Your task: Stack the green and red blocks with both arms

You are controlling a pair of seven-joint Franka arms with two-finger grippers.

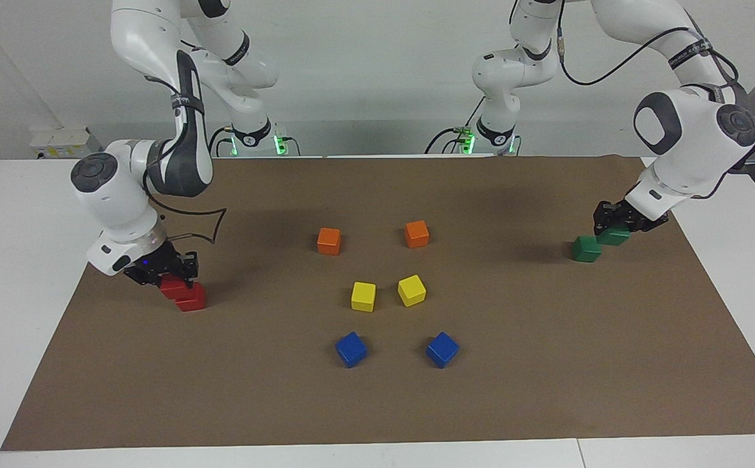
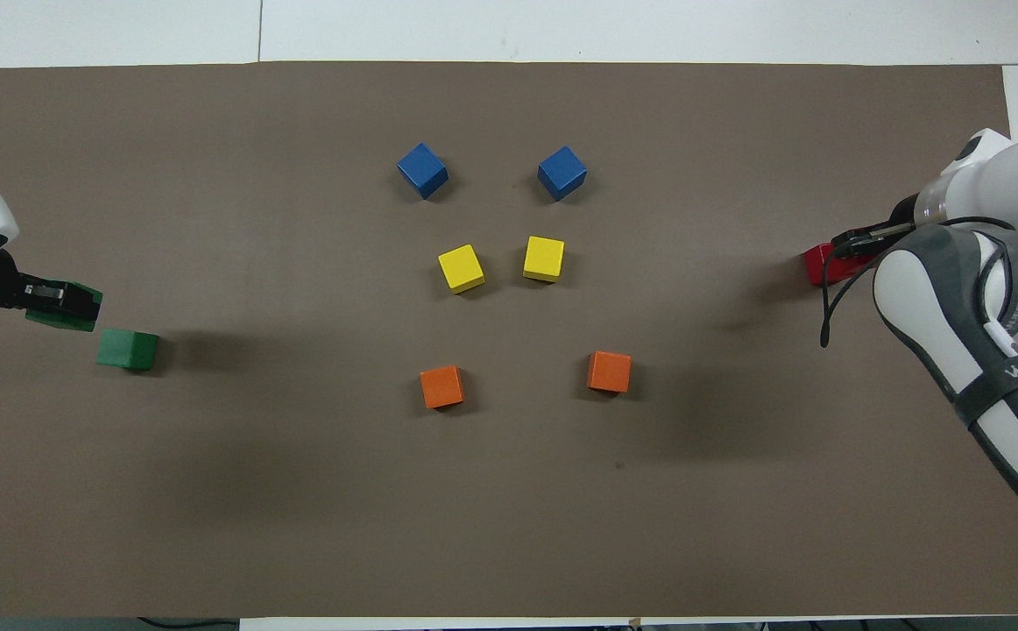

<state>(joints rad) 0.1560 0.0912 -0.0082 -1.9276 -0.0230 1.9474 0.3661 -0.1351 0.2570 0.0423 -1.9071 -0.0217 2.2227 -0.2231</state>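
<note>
Left arm: elbow high, forearm angled down at the mat's edge; left gripper [image 1: 619, 224] pinches a dark green matte cube [image 1: 613, 236], raised, at about 2 o'clock of the second green cube [image 1: 587, 249] in the facing view.
Second green cube: flat on the brown mat [image 1: 377, 403], left arm's end.
Right arm: bent low; right gripper [image 1: 168, 273] pinches a bright red matte cube [image 1: 173, 286].
Held red cube: hovers just above the lower red cube [image 1: 191, 299], right arm's end of the mat.

Matt brown paper-like mat [image 1: 546, 364]; matt green block [image 1: 586, 249] and red block [image 1: 191, 298]; glossy white plastic-looking arm shells [image 1: 689, 149].
</note>
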